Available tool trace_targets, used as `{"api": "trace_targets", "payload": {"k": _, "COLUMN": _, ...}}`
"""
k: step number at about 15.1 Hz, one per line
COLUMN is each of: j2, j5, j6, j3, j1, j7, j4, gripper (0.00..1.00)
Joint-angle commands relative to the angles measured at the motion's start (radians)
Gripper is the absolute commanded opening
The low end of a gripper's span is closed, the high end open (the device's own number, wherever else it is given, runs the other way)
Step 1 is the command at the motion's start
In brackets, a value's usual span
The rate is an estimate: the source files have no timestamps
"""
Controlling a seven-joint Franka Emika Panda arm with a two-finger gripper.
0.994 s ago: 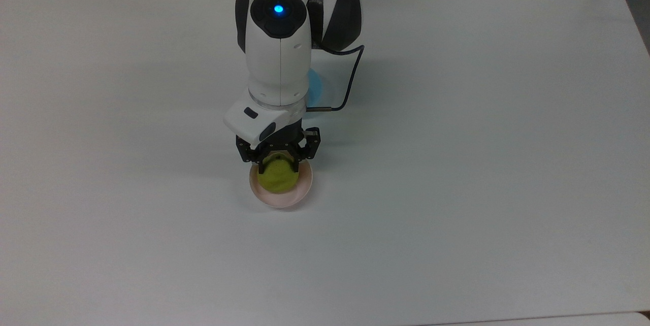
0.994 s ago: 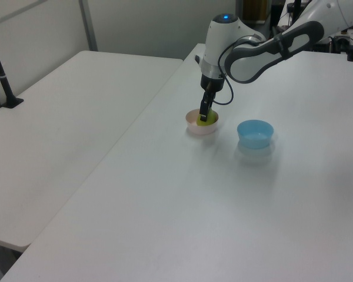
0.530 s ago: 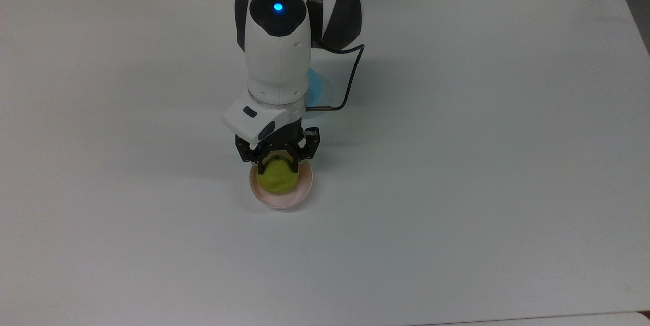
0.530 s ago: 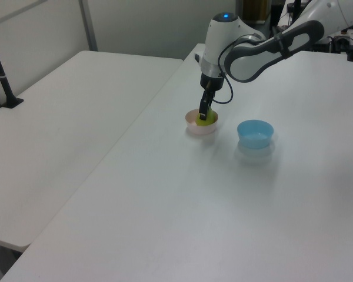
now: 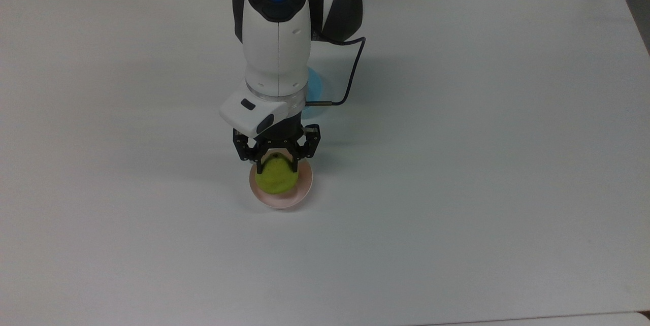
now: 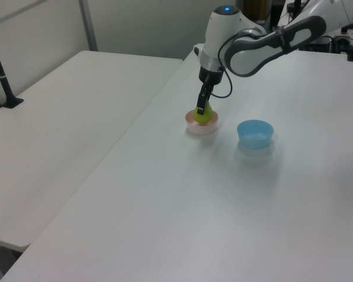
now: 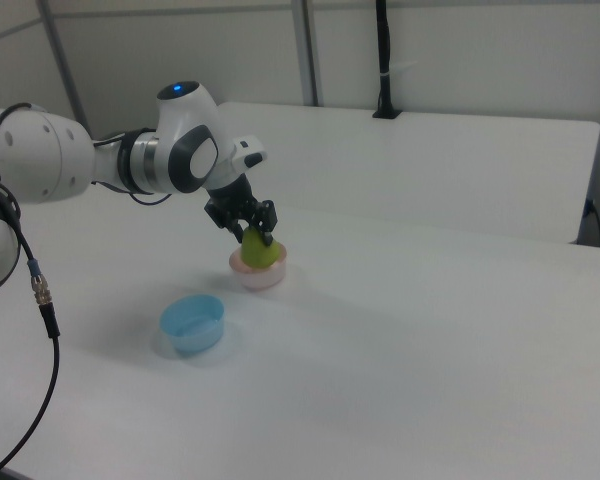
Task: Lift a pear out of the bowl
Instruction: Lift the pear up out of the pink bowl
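Observation:
The yellow-green pear [image 5: 277, 177] [image 6: 203, 116] [image 7: 260, 251] hangs just over the pale pink bowl [image 5: 304, 189] [image 6: 194, 127] [image 7: 253, 276], its lower part still within the rim. My gripper [image 5: 277, 165] [image 6: 202, 108] [image 7: 253, 233] is shut on the pear's narrow top, one black finger on each side. The bowl stands on the white table, in the middle of the top view. The arm reaches down from the top view's upper edge.
A light blue bowl [image 6: 255, 134] [image 7: 193, 324] stands beside the pink one, partly under the arm [image 5: 277, 36] in the top view. A second white table [image 6: 59, 117] adjoins in the left view. A black post [image 7: 383, 60] stands at the far edge in the right view.
My gripper has risen a little with the pear in it. In the left view the pear now sits higher against the pink bowl's rim. Neither bowl has moved.

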Motion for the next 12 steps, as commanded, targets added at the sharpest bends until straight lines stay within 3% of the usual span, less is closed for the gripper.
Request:
{"api": "trace_targets", "payload": {"k": 1, "j2": -0.064, "j5": 0.000, "j6": -0.039, "j3": -0.004, "j1": 0.005, "j7": 0.010, "j4": -0.021, "gripper": 0.27}}
{"api": "trace_targets", "payload": {"k": 5, "j2": -0.071, "j5": -0.003, "j6": -0.038, "j3": -0.018, "j1": -0.021, "j7": 0.005, "j4": -0.006, "gripper": 0.27}}
{"api": "trace_targets", "payload": {"k": 12, "j2": -0.040, "j5": -0.006, "j6": -0.002, "j3": -0.017, "j1": -0.170, "j7": -0.065, "j4": 0.036, "gripper": 0.27}}
